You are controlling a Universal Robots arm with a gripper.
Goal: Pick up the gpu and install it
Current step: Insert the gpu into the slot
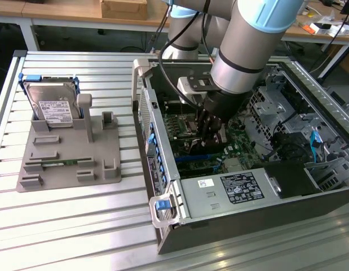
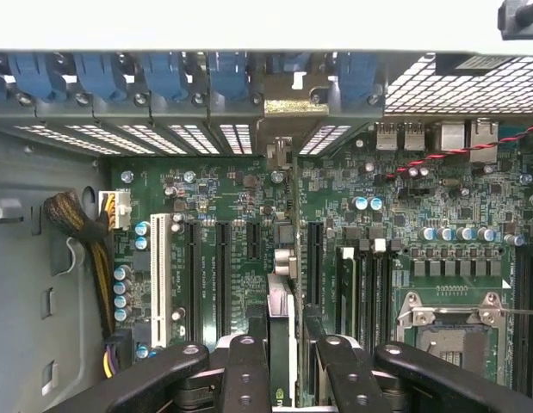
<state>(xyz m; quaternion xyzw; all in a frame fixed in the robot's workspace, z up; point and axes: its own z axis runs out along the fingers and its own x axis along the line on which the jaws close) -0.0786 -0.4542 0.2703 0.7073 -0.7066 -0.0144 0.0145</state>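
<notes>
Exterior view: gripper (image 1: 207,131) is down inside the open PC case (image 1: 163,186) at frame centre, over the motherboard (image 1: 236,148); hard drive (image 1: 50,104) sits upper left on its grey holder (image 1: 67,164). Wrist view: fingers (image 2: 247,370) clamped on the gpu (image 2: 281,292), seen edge-on, standing upright at lower centre among the slots

I count one hard drive (image 1: 52,107) on one grey holder tray (image 1: 70,169). One open computer case (image 1: 230,226) holds one motherboard (image 2: 421,224). My gripper (image 2: 288,361) clamps one gpu (image 2: 281,292).
</notes>
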